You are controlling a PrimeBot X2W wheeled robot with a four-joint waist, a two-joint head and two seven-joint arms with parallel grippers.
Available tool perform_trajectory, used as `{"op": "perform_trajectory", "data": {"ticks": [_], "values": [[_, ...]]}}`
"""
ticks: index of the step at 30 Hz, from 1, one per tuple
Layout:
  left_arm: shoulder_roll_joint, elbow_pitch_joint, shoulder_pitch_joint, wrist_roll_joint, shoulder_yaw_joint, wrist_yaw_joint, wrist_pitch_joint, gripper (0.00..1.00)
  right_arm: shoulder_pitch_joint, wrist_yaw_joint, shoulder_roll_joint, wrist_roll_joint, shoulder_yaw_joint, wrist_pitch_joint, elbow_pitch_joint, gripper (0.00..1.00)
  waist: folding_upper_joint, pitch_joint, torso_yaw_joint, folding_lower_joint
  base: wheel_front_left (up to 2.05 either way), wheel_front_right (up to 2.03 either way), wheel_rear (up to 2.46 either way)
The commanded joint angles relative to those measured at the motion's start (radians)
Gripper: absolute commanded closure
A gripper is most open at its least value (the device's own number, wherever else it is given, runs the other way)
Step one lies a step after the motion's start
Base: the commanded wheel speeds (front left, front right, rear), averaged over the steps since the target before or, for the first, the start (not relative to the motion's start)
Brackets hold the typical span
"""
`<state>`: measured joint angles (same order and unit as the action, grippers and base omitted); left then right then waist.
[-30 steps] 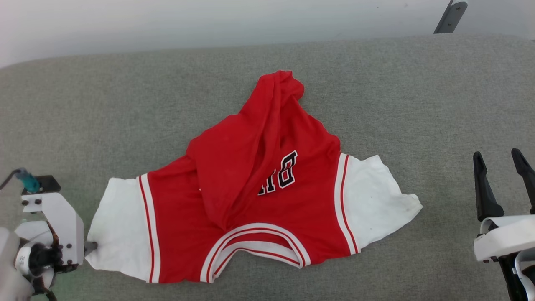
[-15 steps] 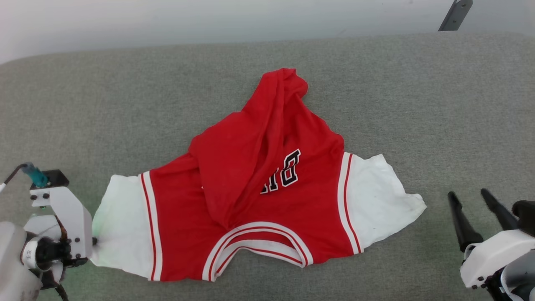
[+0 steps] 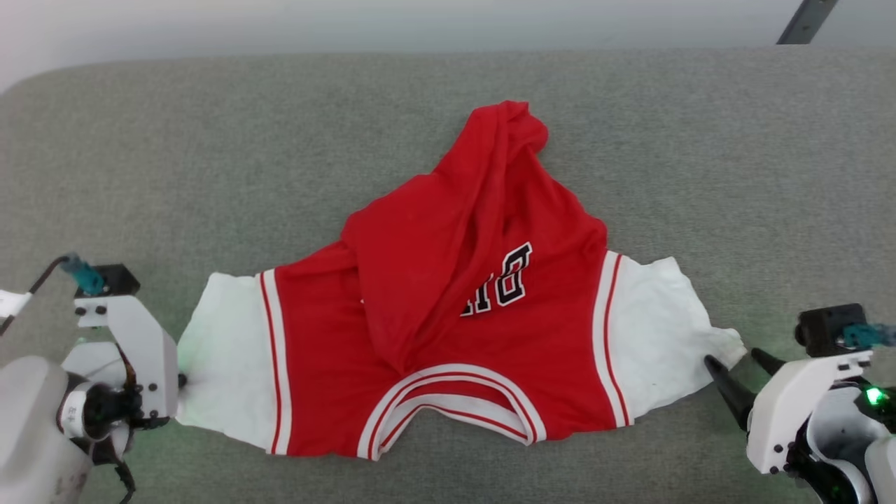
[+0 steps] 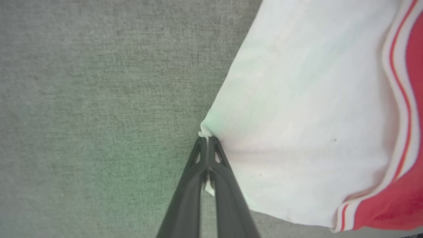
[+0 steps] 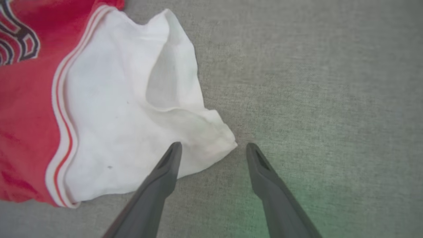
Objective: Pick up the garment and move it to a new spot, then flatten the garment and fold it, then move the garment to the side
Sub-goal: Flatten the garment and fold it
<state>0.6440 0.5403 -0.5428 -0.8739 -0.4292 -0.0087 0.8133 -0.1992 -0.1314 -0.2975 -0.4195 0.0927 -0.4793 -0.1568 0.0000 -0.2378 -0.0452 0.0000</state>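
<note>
The red jersey (image 3: 448, 329) lies on the grey padded surface with its collar toward me. Its lower body is bunched up over the chest lettering (image 3: 500, 280). White sleeves spread out to both sides. My left gripper (image 4: 207, 140) is shut on the corner of the left white sleeve (image 4: 297, 115), and in the head view it (image 3: 180, 381) sits at that sleeve's outer edge. My right gripper (image 5: 214, 145) stands open, its fingers either side of the tip of the right white sleeve (image 5: 132, 109). In the head view the right gripper (image 3: 733, 358) touches that sleeve's corner (image 3: 665, 336).
The grey fabric surface (image 3: 210, 154) stretches wide around the jersey, with bare room on all sides. Its far edge meets a pale wall. A dark metal bar (image 3: 805, 21) pokes in at the top right.
My right gripper has swung in from the right and come down to the right sleeve's tip, still open. The left gripper has closed on its sleeve corner. The head camera has shifted.
</note>
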Motion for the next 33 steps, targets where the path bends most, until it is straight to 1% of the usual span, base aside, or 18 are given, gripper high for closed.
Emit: {"op": "perform_trajectory", "data": {"ticks": [1,4,5,6,9,11,13,15,20,27,33], "values": [[-0.05,-0.005,0.002,-0.003,-0.022,-0.008,-0.007,1.0,-0.019,0.002,-0.009,-0.002,0.012,-0.021,-0.022,0.0,0.0,-0.007,0.011,0.0,0.0,0.0,0.0],[-0.059,-0.005,-0.005,-0.003,-0.024,-0.012,-0.014,1.0,-0.048,0.002,-0.014,-0.031,0.041,-0.084,-0.086,0.0,0.0,-0.011,0.019,0.0,0.0,0.0,0.0],[-0.063,-0.004,-0.007,-0.003,-0.025,-0.012,-0.019,1.0,-0.058,0.002,-0.017,-0.042,0.053,-0.097,-0.104,0.41,0.0,-0.011,0.021,0.0,0.0,0.0,0.0],[-0.066,-0.002,-0.01,-0.004,-0.025,-0.013,-0.023,1.0,-0.066,0.002,-0.018,-0.053,0.064,-0.11,-0.12,1.0,0.0,-0.011,0.023,0.0,0.0,0.0,0.0],[-0.073,0.003,-0.021,-0.005,-0.027,-0.014,-0.024,1.0,-0.097,0.001,-0.024,-0.091,0.082,-0.128,-0.144,1.0,0.0,-0.008,0.03,0.0,0.0,0.0,0.0],[-0.068,0.002,-0.033,-0.005,-0.025,-0.012,-0.017,1.0,-0.12,0.001,-0.048,-0.11,0.081,-0.137,-0.144,1.0,0.0,-0.002,0.033,0.0,0.0,0.0,0.0],[-0.06,-0.007,-0.05,-0.003,-0.021,-0.01,-0.013,1.0,-0.151,0.001,-0.061,-0.131,0.073,-0.136,-0.133,1.0,0.0,0.007,0.036,0.0,0.0,0.0,0.0],[-0.043,-0.019,-0.072,0.0,-0.015,0.002,-0.004,1.0,-0.183,0.002,-0.074,-0.153,0.061,-0.131,-0.115,1.0,0.0,0.018,0.037,0.0,0.0,0.0,0.0],[-0.03,-0.076,-0.143,-0.005,0.002,0.012,0.023,1.0,-0.271,0.002,-0.076,-0.217,0.026,-0.136,-0.075,1.0,0.0,0.054,0.04,0.0,0.0,0.0,0.0],[-0.029,-0.153,-0.276,-0.033,0.038,0.025,0.068,1.0,-0.445,0.002,-0.048,-0.293,-0.024,-0.15,-0.05,1.0,0.0,0.106,0.048,0.0,0.0,0.0,0.0],[-0.041,-0.167,-0.425,-0.054,0.077,0.032,0.082,1.0,-0.625,0.002,0.007,-0.316,-0.079,-0.134,-0.099,1.0,0.0,0.136,0.053,0.0,0.0,0.0,0.0]]}}
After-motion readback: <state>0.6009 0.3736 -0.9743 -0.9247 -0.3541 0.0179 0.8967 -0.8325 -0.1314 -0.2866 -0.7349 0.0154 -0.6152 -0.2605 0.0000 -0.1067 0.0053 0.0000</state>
